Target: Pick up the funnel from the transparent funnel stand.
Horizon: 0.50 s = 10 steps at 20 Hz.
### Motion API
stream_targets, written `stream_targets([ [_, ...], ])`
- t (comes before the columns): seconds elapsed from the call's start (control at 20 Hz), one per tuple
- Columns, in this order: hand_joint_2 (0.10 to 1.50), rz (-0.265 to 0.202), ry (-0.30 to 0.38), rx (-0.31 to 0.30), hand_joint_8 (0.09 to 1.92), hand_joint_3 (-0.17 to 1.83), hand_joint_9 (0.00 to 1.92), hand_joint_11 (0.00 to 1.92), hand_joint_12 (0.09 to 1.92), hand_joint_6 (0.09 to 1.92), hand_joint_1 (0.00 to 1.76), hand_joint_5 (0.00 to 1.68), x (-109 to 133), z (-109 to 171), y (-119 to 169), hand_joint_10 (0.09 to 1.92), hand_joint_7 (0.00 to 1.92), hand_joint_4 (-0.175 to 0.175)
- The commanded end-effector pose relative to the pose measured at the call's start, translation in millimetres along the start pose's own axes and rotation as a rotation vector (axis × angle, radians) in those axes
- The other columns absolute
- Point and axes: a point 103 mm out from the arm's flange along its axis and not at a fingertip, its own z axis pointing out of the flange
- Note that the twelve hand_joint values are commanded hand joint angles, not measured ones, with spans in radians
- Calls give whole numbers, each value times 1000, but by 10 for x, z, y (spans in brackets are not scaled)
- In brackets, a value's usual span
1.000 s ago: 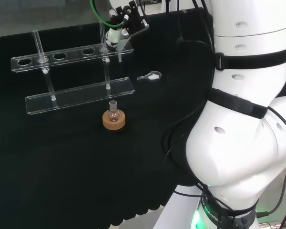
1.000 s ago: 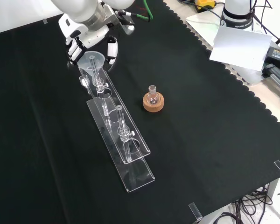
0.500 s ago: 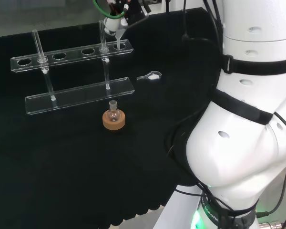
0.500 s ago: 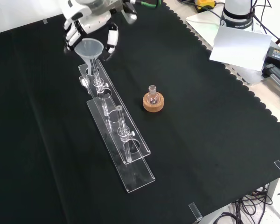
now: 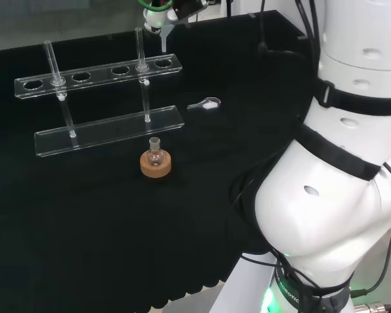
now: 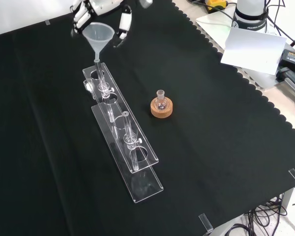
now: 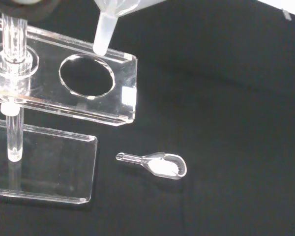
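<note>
The clear funnel (image 6: 98,35) hangs above the far end of the transparent funnel stand (image 6: 119,117), its stem tip just over the end hole. The hand (image 6: 101,7) comes in at the top of the front view with its fingers (image 6: 125,22) curled round the funnel's cone. In the head view the hand (image 5: 158,13) is at the top edge, above the right end of the stand (image 5: 98,73). The wrist view has the funnel's stem (image 7: 103,35) over the empty round hole (image 7: 86,76) of the stand (image 7: 123,93).
A small round flask on a cork ring (image 5: 156,162) stands in front of the stand in the head view, to its right in the front view (image 6: 161,106). A small glass scoop (image 5: 206,103) lies to the right of the stand in the head view. The scoop (image 7: 158,164) holds white powder.
The hand has risen with the funnel; the stem has come up out of the stand's end hole and now hangs above it. The stand and flask have not moved.
</note>
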Motion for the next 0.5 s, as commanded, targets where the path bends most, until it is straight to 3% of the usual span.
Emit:
stream_targets([
  [0.05, 826, 34, -24, -4, 705, 526, 860, 550, 1274, 562, 786, 643, -63, -97, -443, 498, 587, -31],
  [0.5, 829, 52, -27, 20, 712, 531, 851, 548, 1274, 585, 781, 636, 10, -19, -927, 506, 577, -31],
])
